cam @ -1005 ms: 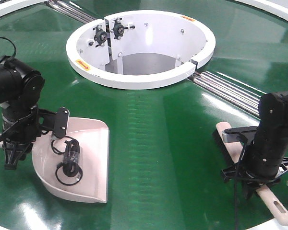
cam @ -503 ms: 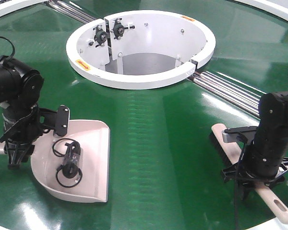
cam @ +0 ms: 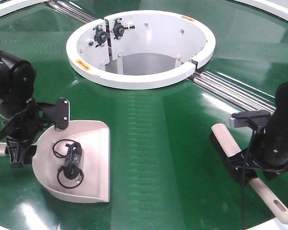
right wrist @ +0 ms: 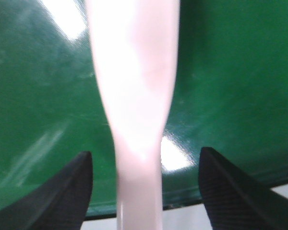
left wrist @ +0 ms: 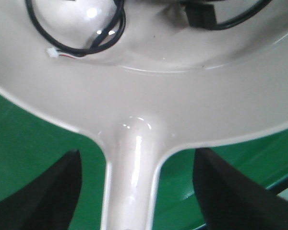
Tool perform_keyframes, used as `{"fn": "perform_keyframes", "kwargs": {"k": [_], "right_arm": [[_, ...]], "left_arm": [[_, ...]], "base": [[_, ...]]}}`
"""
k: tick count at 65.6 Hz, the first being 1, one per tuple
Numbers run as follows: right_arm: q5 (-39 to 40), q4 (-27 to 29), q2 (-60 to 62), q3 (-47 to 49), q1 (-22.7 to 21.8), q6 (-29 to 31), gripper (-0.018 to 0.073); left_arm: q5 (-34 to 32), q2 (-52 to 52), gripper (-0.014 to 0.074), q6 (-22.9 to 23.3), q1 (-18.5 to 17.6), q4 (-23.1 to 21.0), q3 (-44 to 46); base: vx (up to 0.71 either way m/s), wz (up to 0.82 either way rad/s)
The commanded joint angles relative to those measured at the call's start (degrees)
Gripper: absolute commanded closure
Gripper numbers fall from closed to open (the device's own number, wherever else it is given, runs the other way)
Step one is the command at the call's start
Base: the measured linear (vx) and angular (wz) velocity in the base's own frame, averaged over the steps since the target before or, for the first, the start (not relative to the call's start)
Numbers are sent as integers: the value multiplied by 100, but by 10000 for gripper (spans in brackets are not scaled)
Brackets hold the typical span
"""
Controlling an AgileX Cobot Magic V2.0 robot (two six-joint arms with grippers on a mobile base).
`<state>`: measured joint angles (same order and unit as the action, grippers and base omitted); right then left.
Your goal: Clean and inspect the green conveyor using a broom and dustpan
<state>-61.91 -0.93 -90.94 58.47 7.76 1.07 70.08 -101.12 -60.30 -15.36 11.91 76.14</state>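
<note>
The beige dustpan [cam: 93, 143] lies on the green conveyor [cam: 158, 134] at the left, with a coiled black cable [cam: 67, 165] inside it. My left gripper [cam: 17, 154] is open and straddles the dustpan's handle [left wrist: 132, 182]; green belt shows on both sides between the handle and the fingers [left wrist: 53, 191]. The broom [cam: 230, 148] lies on the belt at the right, bristles down, its slotted handle end toward the belt's edge. My right gripper [cam: 257, 167] hangs open over its handle [right wrist: 134, 72], with both fingers [right wrist: 235, 191] clear of it.
A white circular ring [cam: 134, 79] surrounds the central opening at the back. Shiny metal rollers [cam: 230, 91] cross the belt to the ring's right. The belt's near edge and a white border [right wrist: 206, 215] run by the broom handle's slotted end.
My right gripper has risen over the broom handle. The broom moved slightly left earlier. My left arm lifted a little at the dustpan handle; the pan barely moved.
</note>
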Motion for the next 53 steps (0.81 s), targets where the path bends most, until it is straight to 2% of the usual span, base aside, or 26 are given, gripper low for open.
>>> {"fn": "perform_keyframes", "kwargs": {"k": [1,13,26,31,39,43,46,53], "right_arm": [[36,-139,507,138,-16,57,92],[372,-367,1179,138,-22,5,92],[1241,-403,2144,138,-22,-107,92],[1837,-328,2526,132,-22,-176,92],[2396,-314,3096,132,-16,-107,92],[2529,-314,3391,132,-16,-107,92],[2624,-314,3628,115,-16,-107,92],[3040,-314,4166,-137,-16,-54,92]], "left_arm": [[76,513,121,68,-6,-321,168],[-36,1090,121,68,-6,-804,168],[-167,1941,121,62,-6,-1391,168],[-513,2296,126,62,-6,-1539,168],[-1105,2817,140,125,-29,-2024,168],[-1129,3080,152,498,-29,-2317,168],[-1153,3273,165,967,-29,-2474,168],[-1401,3639,204,2044,-29,-2496,168]], "base": [[0,0],[0,0],[0,0],[0,0],[0,0],[0,0],[0,0],[0,0]]}}
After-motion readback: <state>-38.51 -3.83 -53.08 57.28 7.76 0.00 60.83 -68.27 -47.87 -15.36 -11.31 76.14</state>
